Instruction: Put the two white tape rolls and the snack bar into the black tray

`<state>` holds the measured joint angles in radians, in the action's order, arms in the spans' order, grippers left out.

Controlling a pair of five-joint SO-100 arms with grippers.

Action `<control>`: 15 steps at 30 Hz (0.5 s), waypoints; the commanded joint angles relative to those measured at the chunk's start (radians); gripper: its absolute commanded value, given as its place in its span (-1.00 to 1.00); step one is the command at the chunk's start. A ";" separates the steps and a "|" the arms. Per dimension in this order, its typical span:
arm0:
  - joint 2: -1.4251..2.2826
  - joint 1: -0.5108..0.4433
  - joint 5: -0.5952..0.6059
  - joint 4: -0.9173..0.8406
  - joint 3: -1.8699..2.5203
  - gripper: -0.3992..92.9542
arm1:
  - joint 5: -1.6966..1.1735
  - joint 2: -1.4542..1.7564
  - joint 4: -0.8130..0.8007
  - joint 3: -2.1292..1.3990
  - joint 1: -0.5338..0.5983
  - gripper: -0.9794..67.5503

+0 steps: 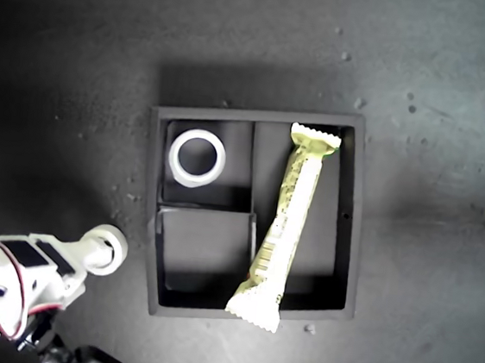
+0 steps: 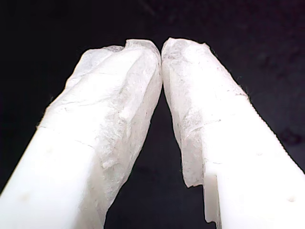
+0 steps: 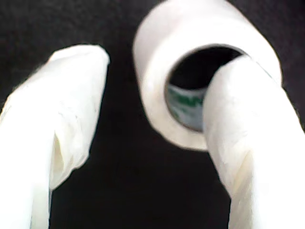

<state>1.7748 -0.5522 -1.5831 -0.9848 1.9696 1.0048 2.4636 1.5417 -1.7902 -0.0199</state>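
The black tray (image 1: 350, 219) lies in the middle of the exterior view. One all-white tape roll (image 1: 197, 158) lies flat in its small far compartment. The snack bar (image 1: 283, 229) lies slanted in the long compartment, its near serrated end over the rim. The other tape roll (image 1: 105, 248), with a grey-green core (image 3: 183, 107), is outside the tray at the exterior view's lower left. My second gripper (image 3: 162, 62) is open there, with one finger (image 3: 243, 124) through the roll's hole and the other clear of it. My first gripper (image 2: 161, 47) is shut on nothing, against dark ground.
The tray's small near compartment (image 1: 201, 246) holds nothing. The second arm's white body and red wire (image 1: 6, 282) fill the exterior view's lower left corner. Dark speckled tabletop (image 1: 439, 124) surrounds the tray. The first arm does not show in the exterior view.
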 commanded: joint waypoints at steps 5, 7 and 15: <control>-0.048 -0.002 -0.025 0.055 0.008 -0.67 | 0.023 0.044 -0.049 -0.057 0.011 -0.98; -0.067 -0.003 -0.032 0.067 0.014 -0.67 | 0.021 0.044 -0.061 -0.067 0.015 -0.98; -0.169 0.006 -0.074 0.069 0.014 -0.71 | 0.015 0.044 -0.097 -0.109 0.029 -0.98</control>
<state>1.6398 -0.5415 -1.6398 -0.9235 1.9865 1.0232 2.4927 1.4588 -1.8991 0.0107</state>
